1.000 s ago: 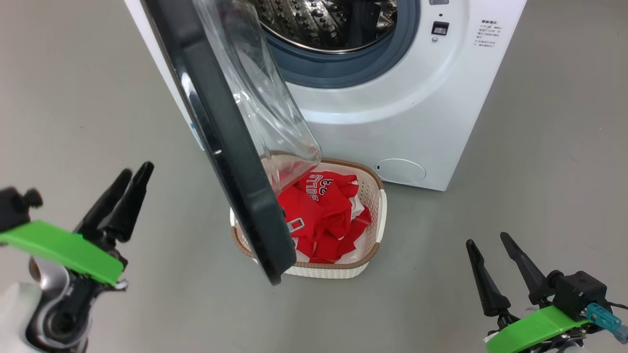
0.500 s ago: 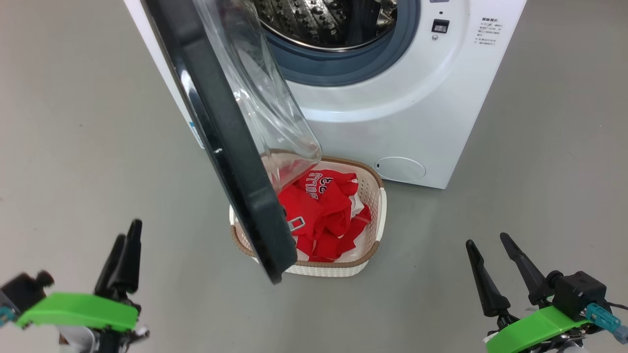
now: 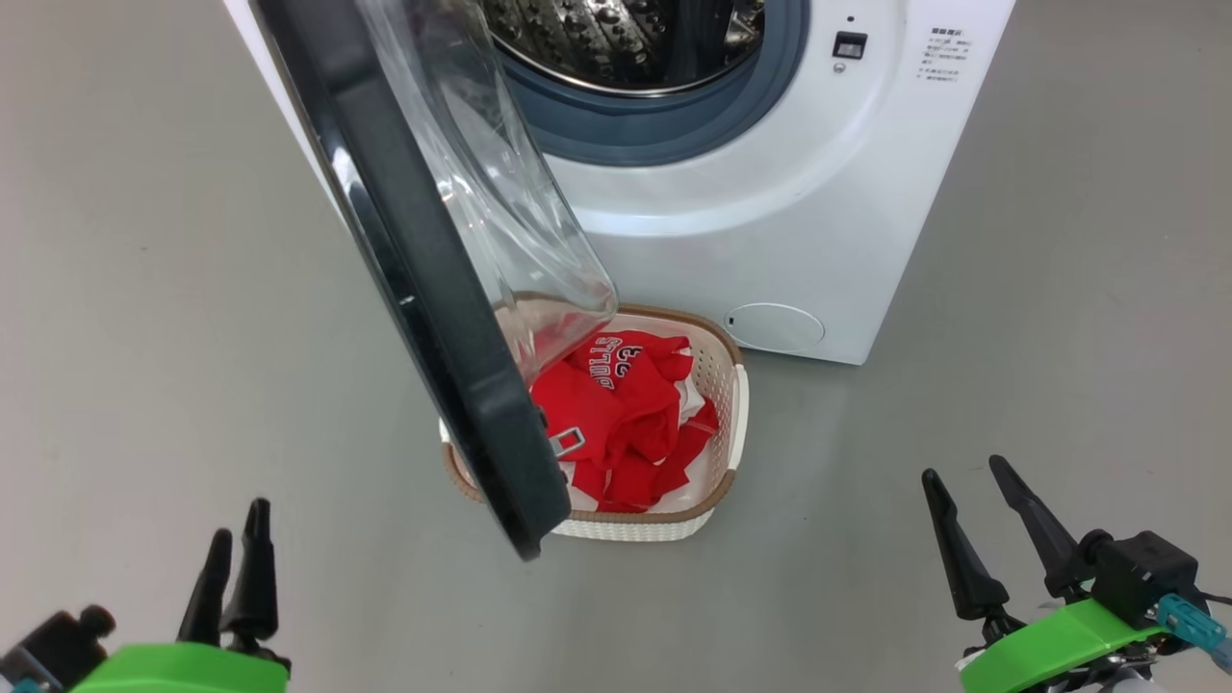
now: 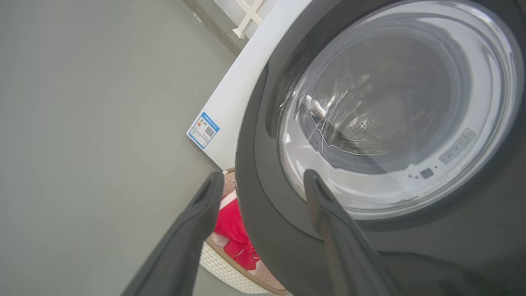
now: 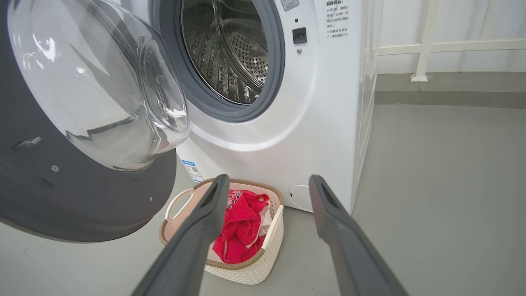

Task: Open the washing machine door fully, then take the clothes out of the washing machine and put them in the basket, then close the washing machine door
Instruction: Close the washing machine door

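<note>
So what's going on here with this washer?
A two-armed robot is emptying a front-loading washing machine. The red clothes lie in the basket on the floor, and what shows of the drum looks empty. The door stands open. The left claw, open and empty, points at the door's outer face; the right claw, also open, waits apart. Only closing the door seems left.

The washer (image 3: 770,241) is finished in white; its gasket (image 3: 664,144) is grey and its drum (image 5: 246,49) is perforated steel. The door (image 3: 433,318) is rimmed in glossy black around clear glass. The clothes (image 3: 616,414) are coloured red with white lettering. The basket (image 3: 635,527) is perforated cream, edged in woven brown. The label (image 4: 203,130) is bordered in blue. The floor (image 3: 144,289) is plain grey.
</note>
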Controlling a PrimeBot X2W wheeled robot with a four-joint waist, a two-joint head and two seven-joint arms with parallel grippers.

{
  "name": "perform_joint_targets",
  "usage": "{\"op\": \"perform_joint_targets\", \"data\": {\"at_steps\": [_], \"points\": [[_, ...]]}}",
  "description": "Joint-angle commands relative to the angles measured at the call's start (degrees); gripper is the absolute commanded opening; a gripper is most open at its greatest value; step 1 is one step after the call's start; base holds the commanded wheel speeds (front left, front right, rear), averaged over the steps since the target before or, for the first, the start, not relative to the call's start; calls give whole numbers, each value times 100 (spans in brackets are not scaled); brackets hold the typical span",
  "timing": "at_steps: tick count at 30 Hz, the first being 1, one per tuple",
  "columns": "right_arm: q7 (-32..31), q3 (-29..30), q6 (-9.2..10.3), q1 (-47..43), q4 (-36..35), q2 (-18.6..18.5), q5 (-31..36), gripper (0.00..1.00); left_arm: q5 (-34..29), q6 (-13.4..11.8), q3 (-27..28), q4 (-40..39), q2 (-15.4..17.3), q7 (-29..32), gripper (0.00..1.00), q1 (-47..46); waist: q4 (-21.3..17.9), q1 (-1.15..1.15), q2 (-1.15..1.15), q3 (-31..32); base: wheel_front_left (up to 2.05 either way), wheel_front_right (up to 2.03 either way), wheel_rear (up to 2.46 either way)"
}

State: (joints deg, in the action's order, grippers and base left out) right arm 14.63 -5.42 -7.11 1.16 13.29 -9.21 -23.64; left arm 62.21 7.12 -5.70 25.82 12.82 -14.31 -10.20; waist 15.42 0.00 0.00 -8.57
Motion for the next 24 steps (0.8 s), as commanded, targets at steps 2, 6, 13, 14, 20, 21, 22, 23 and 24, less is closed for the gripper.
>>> {"op": "perform_joint_targets", "data": {"at_steps": [2,6,13,14,20,21,22,23,24], "points": [[37,-71,-37,-8,-123,-97,2,100,-552,36,385,-118,2,-67,100,85,-20,0,0,11,0,0,0],[37,-37,-37,-33,-136,-110,-1,100,-1565,36,785,-255,-324,-68,100,245,-41,0,0,12,0,0,0],[37,19,-37,-60,-161,-128,0,100,-3268,36,1244,-541,-718,-68,100,471,-86,0,0,15,0,0,0],[37,33,-37,-69,-163,-129,0,100,-3531,36,1305,-598,-766,-68,100,502,-89,0,0,19,0,0,0],[37,89,-37,-117,-180,-125,7,100,-4721,13,1769,-995,-957,-68,100,643,-121,0,0,39,0,0,0],[37,96,-37,-123,-183,-126,7,100,-4871,-6,1806,-1074,-970,-68,100,662,-124,0,0,42,0,0,0],[37,104,-37,-129,-185,-127,9,100,-5001,-30,1825,-1146,-979,-68,100,683,-126,0,0,43,0,0,0],[37,113,-37,-133,-189,-127,10,100,-5101,-58,1840,-1218,-985,-68,100,702,-128,0,0,43,0,0,0],[37,117,-37,-133,-192,-127,11,100,-5157,-103,1836,-1284,-988,-68,100,722,-133,0,0,40,0,0,0]]}}
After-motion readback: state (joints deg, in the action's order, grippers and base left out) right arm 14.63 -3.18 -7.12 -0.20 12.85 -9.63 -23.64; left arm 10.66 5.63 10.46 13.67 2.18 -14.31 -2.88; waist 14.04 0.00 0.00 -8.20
